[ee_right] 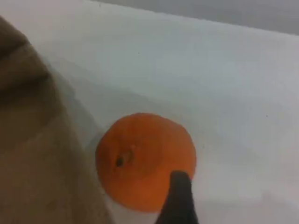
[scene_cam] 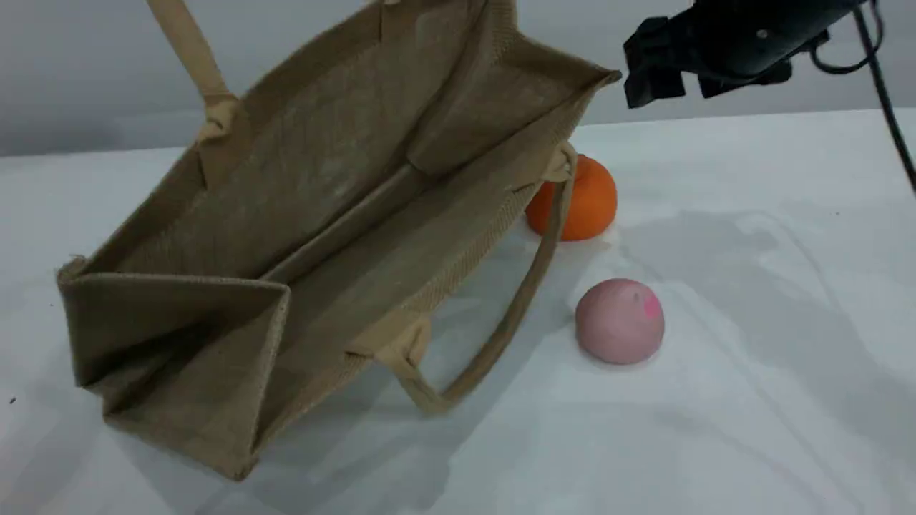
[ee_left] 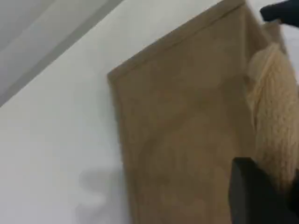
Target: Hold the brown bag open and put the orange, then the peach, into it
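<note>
The brown bag (scene_cam: 322,214) stands tilted on the table with its mouth wide open. Its far handle (scene_cam: 187,50) rises taut out of the top of the scene view. In the left wrist view that beige handle (ee_left: 275,107) runs beside my left gripper's dark fingertip (ee_left: 254,196), which is shut on it above the bag's side (ee_left: 187,130). The orange (scene_cam: 583,200) sits just right of the bag, partly behind the near handle (scene_cam: 515,307). In front of it lies the peach (scene_cam: 619,322). My right gripper (scene_cam: 665,79) hangs open above the orange (ee_right: 140,158), holding nothing.
White tabletop (scene_cam: 773,372) spreads to the right and in front of the fruits. The bag's edge (ee_right: 32,140) lies close on the orange's left. A black cable (scene_cam: 887,93) hangs from the right arm at the far right.
</note>
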`<state>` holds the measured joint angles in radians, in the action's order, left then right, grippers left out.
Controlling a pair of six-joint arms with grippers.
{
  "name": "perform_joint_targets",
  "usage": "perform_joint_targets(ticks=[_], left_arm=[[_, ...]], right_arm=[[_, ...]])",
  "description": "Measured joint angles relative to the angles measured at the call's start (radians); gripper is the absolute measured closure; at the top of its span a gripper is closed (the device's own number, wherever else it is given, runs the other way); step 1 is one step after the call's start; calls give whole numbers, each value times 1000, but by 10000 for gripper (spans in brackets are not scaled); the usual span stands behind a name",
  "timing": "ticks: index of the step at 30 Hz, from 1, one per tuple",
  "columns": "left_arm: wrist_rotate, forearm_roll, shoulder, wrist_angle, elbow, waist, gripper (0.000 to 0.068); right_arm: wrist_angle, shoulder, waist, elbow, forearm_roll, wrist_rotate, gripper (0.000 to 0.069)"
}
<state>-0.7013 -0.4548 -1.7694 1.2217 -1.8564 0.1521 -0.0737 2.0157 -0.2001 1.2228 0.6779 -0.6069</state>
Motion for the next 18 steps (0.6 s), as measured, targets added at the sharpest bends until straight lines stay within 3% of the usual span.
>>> perform_joint_targets(ticks=[10, 18], left_arm=[[53, 108, 0, 0, 0, 0, 600], [55, 80, -2, 0, 0, 0, 600]], right_arm=[[-155, 186, 0, 204, -1, -20, 169], [-175, 266, 0, 272, 7, -30, 174]])
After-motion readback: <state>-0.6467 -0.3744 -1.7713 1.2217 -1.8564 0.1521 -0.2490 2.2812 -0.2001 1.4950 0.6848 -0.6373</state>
